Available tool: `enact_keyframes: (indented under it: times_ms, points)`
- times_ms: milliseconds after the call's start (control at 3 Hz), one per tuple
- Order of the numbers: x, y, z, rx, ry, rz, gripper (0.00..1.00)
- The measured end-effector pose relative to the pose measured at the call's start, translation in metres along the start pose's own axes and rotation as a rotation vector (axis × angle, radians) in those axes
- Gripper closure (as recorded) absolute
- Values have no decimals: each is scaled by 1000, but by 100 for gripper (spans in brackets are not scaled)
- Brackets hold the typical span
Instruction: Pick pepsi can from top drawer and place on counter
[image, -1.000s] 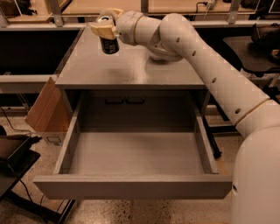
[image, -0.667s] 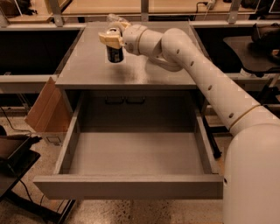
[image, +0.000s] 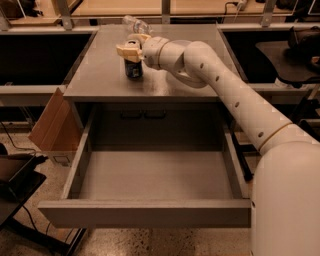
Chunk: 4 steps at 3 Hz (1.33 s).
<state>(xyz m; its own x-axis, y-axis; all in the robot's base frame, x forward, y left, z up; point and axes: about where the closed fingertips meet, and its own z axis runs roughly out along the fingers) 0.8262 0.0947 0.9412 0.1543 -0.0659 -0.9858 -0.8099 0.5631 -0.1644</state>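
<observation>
The pepsi can (image: 133, 68) stands upright on the counter (image: 97, 75), left of its middle. My gripper (image: 131, 46) reaches in from the right and sits over the can's top. Its tan fingers (image: 124, 50) open around the can's upper rim on both sides. The top drawer (image: 150, 214) is pulled fully open below the counter, and its grey floor is bare.
A clear plastic bottle (image: 134, 22) lies at the counter's back edge, just behind the gripper. A cardboard box (image: 50, 125) leans against the cabinet's left side. Dark benches flank the cabinet on both sides. My white arm (image: 240, 105) crosses the counter's right half.
The gripper has moved right and down with the can. The can has gone from held above the counter to resting on its surface.
</observation>
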Motion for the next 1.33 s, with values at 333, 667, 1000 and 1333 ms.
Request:
enact_keyframes:
  times_ms: [333, 667, 1000, 1333]
  points:
    - [0, 2, 2, -4, -1, 1, 58]
    - [0, 5, 5, -8, -1, 2, 35]
    - [0, 7, 7, -12, -2, 3, 12]
    - [0, 9, 9, -15, -3, 3, 0]
